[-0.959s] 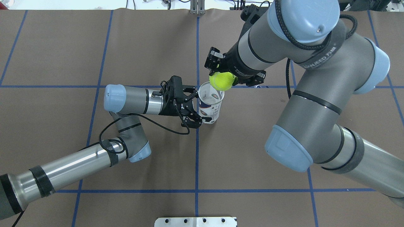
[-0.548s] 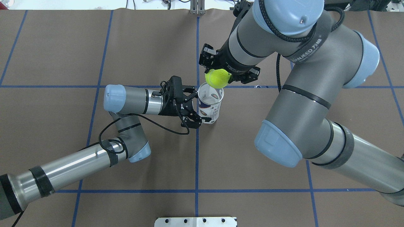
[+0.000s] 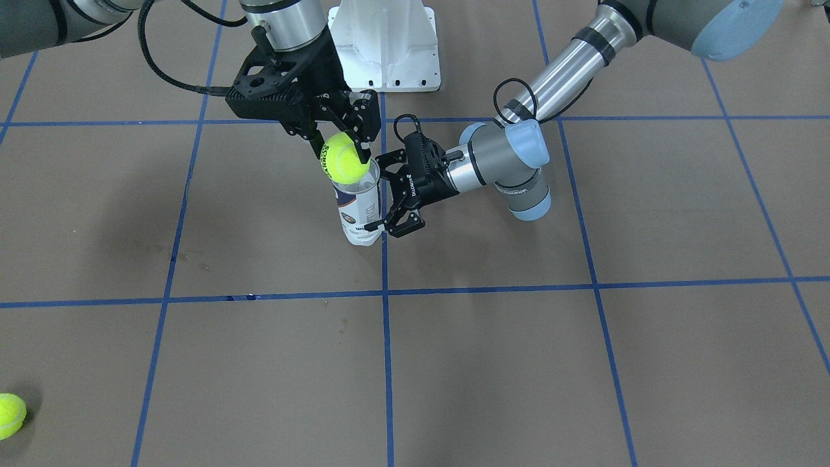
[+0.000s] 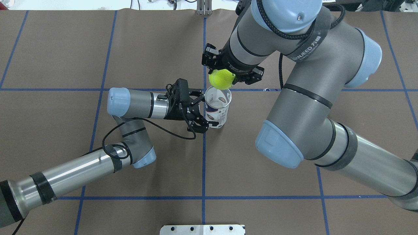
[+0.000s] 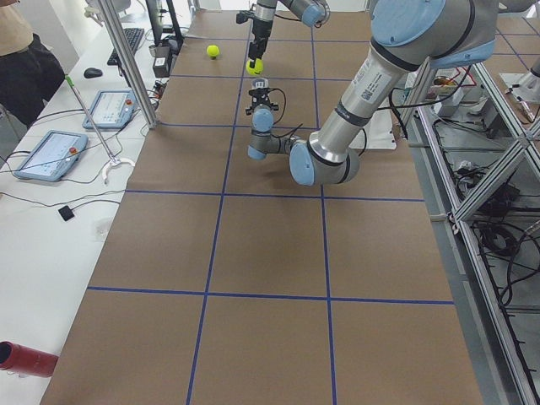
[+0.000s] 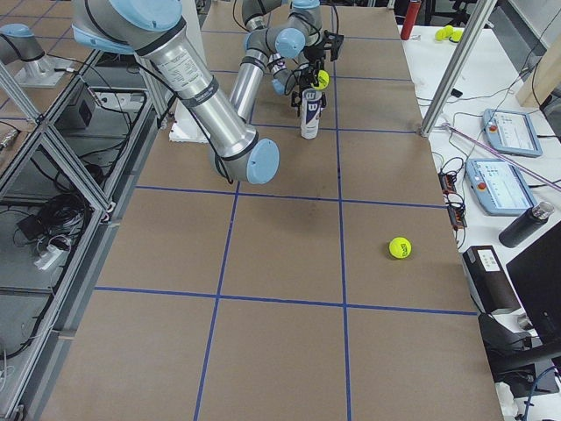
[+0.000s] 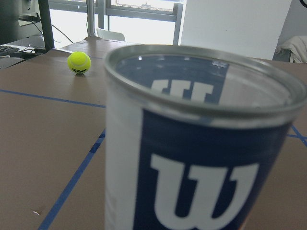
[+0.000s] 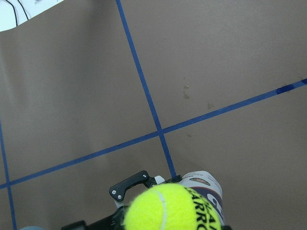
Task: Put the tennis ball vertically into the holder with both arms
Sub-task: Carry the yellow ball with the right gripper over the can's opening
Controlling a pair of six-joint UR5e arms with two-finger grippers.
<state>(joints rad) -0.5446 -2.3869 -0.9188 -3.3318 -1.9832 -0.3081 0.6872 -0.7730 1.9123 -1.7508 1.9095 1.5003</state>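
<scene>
The holder [image 4: 218,109], a clear can with a navy-and-white "W" label, stands upright on the brown table; it fills the left wrist view [image 7: 201,158]. My left gripper [image 4: 209,111] reaches in from the side and is shut on the holder's lower half, one finger on each side [image 3: 376,198]. My right gripper [image 4: 222,75] points down and is shut on a yellow tennis ball [image 4: 221,80]. The ball [image 3: 345,163] hangs just above the holder's open rim [image 3: 358,188], a little toward its far edge. The right wrist view shows the ball [image 8: 172,208] over the rim.
A second tennis ball [image 3: 10,415] lies loose far off on the robot's right side [image 6: 400,247]. The white pedestal base [image 3: 386,45] stands at the robot's edge of the table. Blue tape lines cross the brown table cover.
My right arm has carried the tennis ball leftward in the overhead view, from beside the holder's rim to nearer over it. The left arm and the holder have not moved.
</scene>
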